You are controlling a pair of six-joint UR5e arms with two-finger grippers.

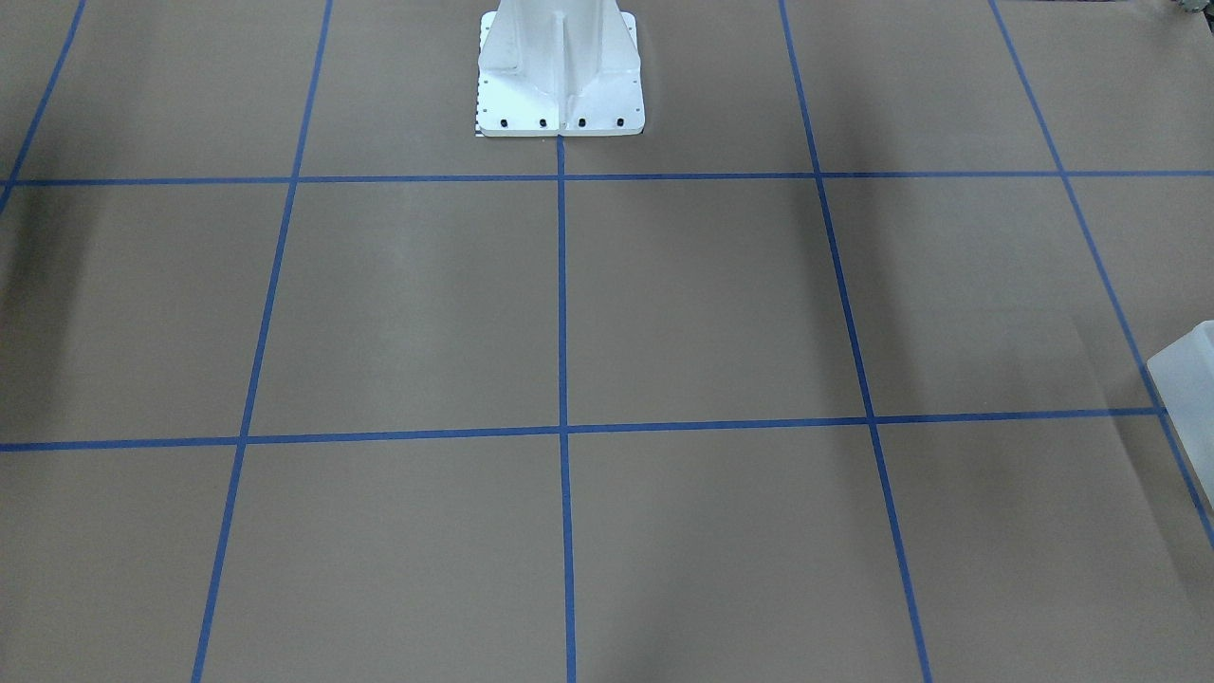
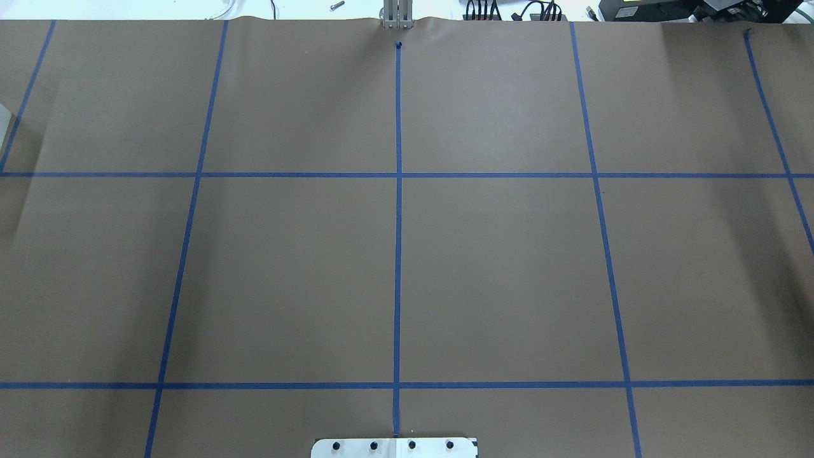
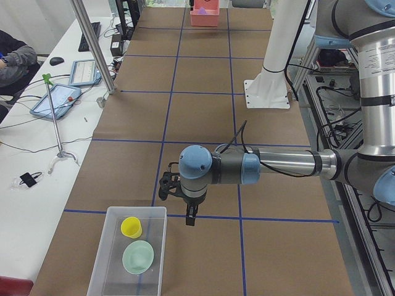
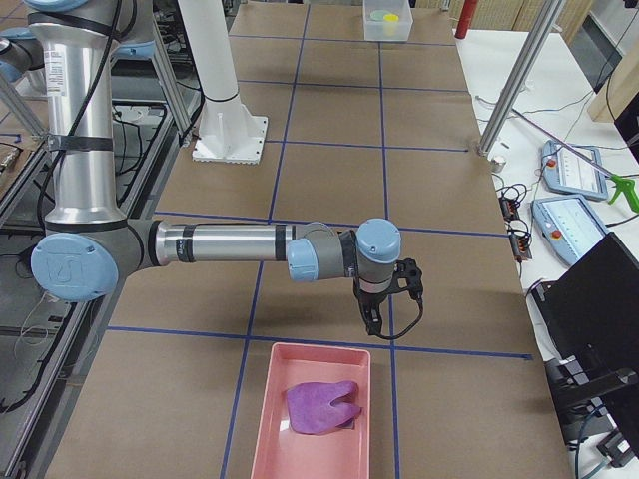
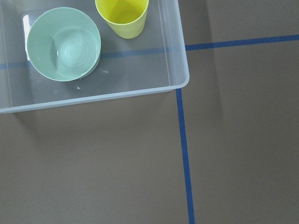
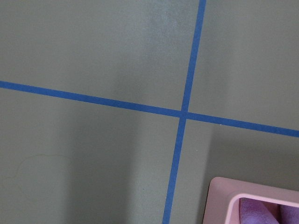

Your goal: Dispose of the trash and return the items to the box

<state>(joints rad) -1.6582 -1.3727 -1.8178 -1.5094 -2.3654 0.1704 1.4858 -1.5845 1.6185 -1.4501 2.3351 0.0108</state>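
The translucent white box (image 3: 111,246) stands at the table's end on my left side. It holds a yellow cup (image 3: 131,227) and a pale green bowl (image 3: 137,256). The left wrist view shows the box corner (image 5: 182,79), the cup (image 5: 122,16) and the bowl (image 5: 63,44) from above. My left gripper (image 3: 188,216) hangs over the brown paper just beside the box's near corner, and I cannot tell whether it is open or shut. My right gripper (image 4: 374,324) hangs just short of a pink tray (image 4: 319,364), and I cannot tell its state either. Neither wrist view shows fingers.
The pink tray holds a crumpled purple cloth (image 4: 321,407); its corner shows in the right wrist view (image 6: 224,196). The white post is bolted at the table's back middle. Blue tape lines grid the brown paper. Tablets and cables lie on the side bench (image 3: 55,102).
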